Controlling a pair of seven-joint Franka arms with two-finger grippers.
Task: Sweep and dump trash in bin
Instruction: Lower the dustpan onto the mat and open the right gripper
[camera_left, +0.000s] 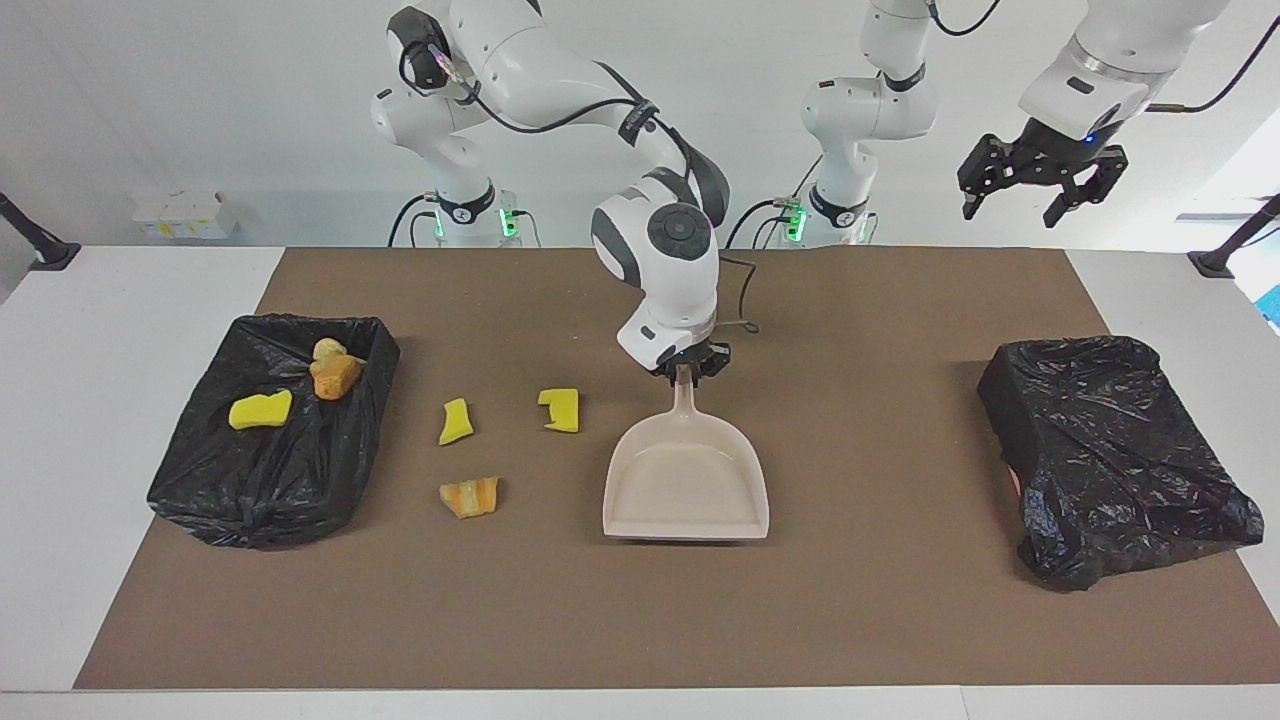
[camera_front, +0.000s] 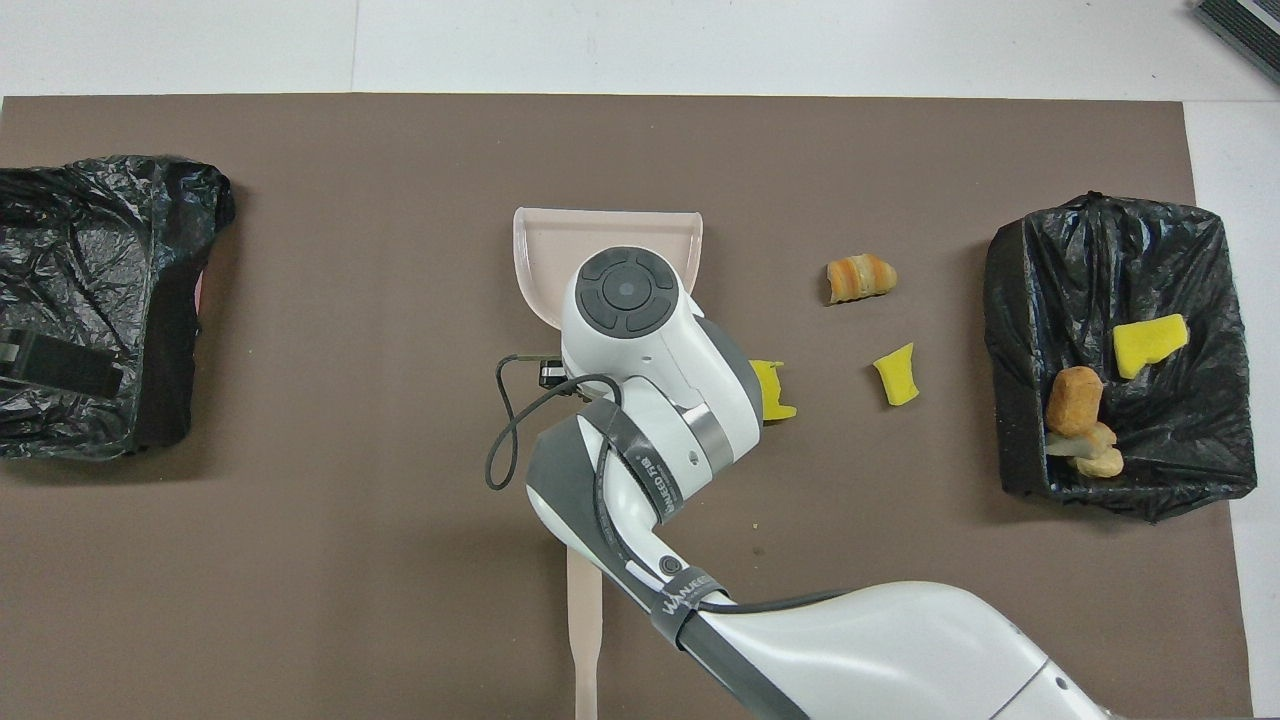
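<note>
The right arm is blocking a lot in the overhead view: the dustpan handle, half of one yellow chunk, and the top of the brush, which is also running off the bottom edge. In the facing view the brush isn't showing at all.

Glossy crinkled black plastic lines the bin; the dustpan is smooth beige plastic, the mat matt brown.
</note>
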